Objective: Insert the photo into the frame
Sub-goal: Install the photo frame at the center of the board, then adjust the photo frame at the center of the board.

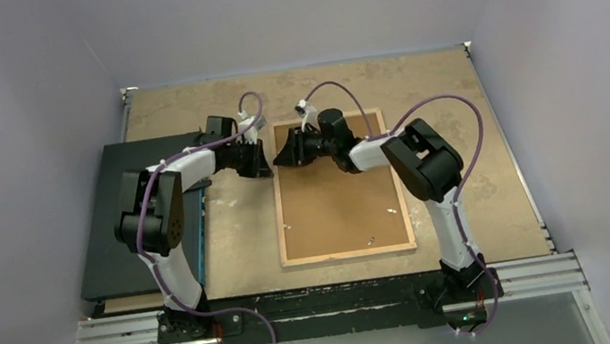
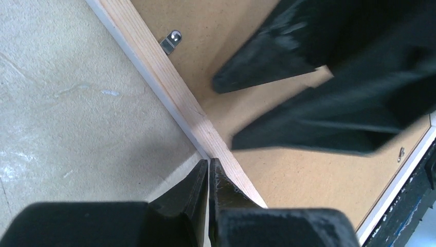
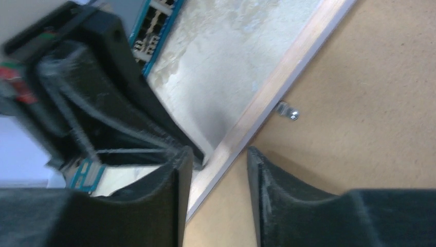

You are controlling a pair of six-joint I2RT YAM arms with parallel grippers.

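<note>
The frame (image 1: 345, 255) lies face down on the table (image 1: 455, 115), with the brown backing board (image 1: 339, 212) seated inside it. My left claw (image 2: 208, 165) is clenched empty over its left rail. My right claw (image 3: 216, 154) gapes astride that rail. The photo (image 3: 157, 23) is out of sight.

Soft, even light; the right gripper (image 2: 224, 113) looks motion-blurred, shadows faint.

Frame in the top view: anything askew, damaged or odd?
Nothing stands out. The frame lies flat, back up, roughly square to the table, with its backing board in place and no visible damage.
</note>
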